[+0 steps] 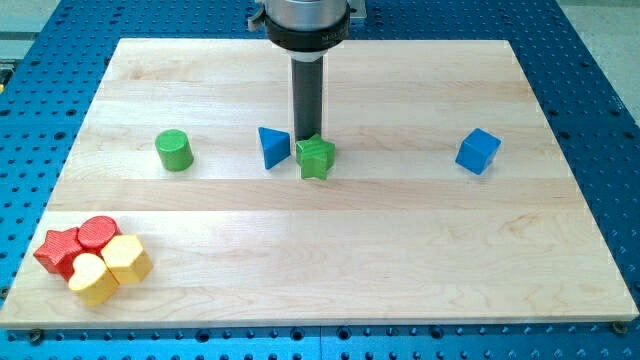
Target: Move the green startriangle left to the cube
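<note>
A green star block (316, 157) sits near the middle of the wooden board (400, 250). A blue triangle block (272, 147) lies just to its left, almost touching it. A blue cube (478, 151) sits far to the view's right. My tip (309, 137) is right behind the green star, at its top edge, touching or nearly touching it.
A green cylinder (174, 150) stands at the view's left. At the bottom left corner a cluster holds a red star (58, 250), a red cylinder (98, 233), a yellow heart (92, 279) and a yellow hexagon block (127, 259).
</note>
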{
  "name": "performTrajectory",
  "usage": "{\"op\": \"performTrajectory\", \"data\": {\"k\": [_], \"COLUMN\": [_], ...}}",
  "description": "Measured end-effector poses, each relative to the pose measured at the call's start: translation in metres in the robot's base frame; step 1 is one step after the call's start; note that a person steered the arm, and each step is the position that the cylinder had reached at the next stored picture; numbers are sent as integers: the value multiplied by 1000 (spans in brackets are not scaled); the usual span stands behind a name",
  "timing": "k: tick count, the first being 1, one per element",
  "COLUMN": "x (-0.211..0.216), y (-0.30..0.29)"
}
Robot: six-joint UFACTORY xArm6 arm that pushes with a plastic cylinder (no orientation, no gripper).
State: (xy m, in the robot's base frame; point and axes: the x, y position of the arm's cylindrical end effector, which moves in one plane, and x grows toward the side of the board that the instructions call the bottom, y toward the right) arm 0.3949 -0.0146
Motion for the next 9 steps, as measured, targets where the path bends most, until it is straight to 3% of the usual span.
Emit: {"op": "performTrajectory", "data": {"k": [2, 3, 5, 6, 7, 8, 9], "x": [10, 40, 64, 44, 27, 27, 28], "y": [-89, -53, 89, 97, 51, 123, 151]}}
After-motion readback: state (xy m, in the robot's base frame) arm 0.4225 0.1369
